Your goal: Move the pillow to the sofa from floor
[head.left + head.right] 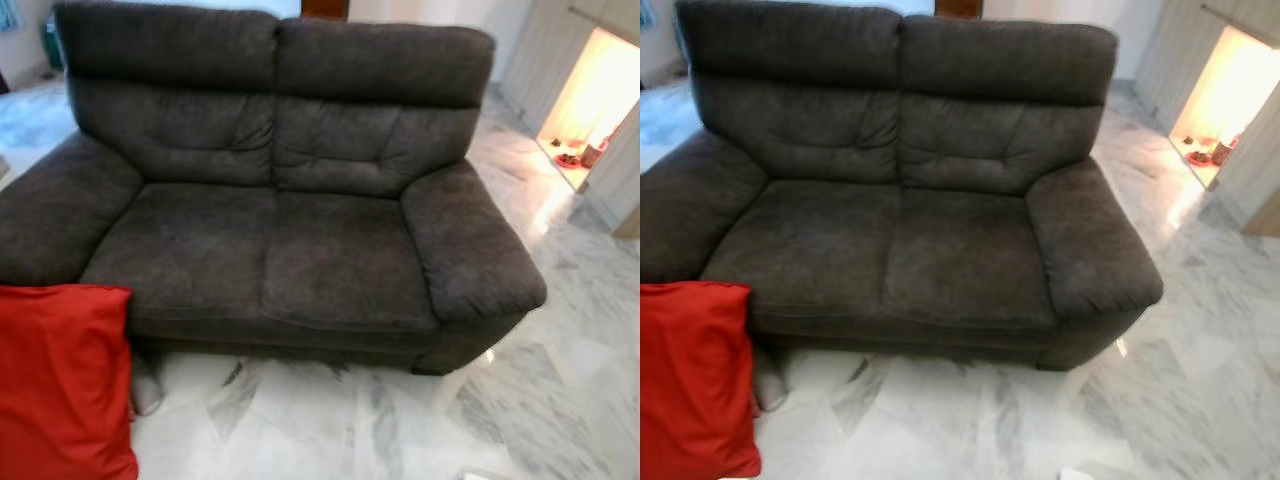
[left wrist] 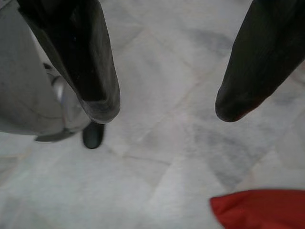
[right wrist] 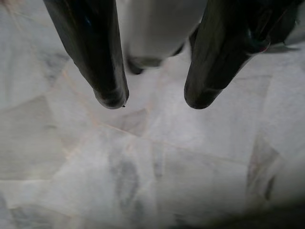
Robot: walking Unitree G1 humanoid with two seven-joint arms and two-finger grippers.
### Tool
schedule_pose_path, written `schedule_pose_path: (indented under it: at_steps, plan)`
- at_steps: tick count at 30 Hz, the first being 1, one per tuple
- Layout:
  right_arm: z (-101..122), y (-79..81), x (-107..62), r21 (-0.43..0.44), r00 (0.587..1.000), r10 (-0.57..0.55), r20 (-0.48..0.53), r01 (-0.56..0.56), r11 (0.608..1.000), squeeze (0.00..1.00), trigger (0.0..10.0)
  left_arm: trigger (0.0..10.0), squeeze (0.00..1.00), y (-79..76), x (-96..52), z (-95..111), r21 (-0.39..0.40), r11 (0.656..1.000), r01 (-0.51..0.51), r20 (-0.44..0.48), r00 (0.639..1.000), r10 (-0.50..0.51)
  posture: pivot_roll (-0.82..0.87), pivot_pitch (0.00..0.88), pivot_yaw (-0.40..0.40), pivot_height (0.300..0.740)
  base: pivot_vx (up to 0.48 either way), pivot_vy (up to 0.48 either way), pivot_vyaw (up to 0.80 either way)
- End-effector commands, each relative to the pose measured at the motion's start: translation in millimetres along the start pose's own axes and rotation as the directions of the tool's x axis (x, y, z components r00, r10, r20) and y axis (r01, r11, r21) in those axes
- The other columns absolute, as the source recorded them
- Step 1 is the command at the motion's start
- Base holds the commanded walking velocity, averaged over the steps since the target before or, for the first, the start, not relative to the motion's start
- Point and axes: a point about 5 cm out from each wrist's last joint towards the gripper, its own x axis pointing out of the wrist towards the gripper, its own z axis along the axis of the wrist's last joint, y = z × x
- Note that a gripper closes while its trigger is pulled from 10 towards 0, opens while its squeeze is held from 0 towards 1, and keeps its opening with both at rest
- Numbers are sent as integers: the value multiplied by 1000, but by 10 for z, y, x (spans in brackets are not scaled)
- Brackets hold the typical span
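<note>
Red pillow (image 1: 60, 385) beside sofa (image 1: 270, 240)

Red pillow (image 1: 60, 385) upright on marble floor (image 1: 400, 420), leaning against front corner of dark grey sofa (image 1: 270, 250).

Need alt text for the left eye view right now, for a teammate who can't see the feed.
A red pillow stands on the white marble floor at the lower left, against the front corner of a dark grey two-seat sofa whose seats are bare. A lit alcove glows at the upper right.
</note>
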Motion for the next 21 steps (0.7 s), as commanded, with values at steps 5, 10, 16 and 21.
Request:
schedule_pose_path:
  at_steps: [5,10,16,21]
  plan:
    - [-70,-89,-28,5,1000,-26,-17,26,1000,0,10000,10000,0,-18,-10,-73,0,1000,7,-28,1000,-7,71,93,-2,740,0,340,0]
    - [-75,-89,-28,-1,999,-24,-20,24,1000,0,10000,10000,0,-21,-9,-72,-1,1000,8,-28,1000,-8,72,95,-2,740,0,340,0]
    - [-75,-86,-28,17,1000,-26,-17,26,1000,0,10000,10000,0,-28,-6,-66,0,1000,10,-27,1000,-10,70,94,0,740,0,341,0]
    - [-79,-77,-27,24,1000,-16,-22,16,1000,0,10000,10000,0,-26,-5,-60,-1,1000,9,-25,1000,-9,71,93,-1,740,0,340,0]
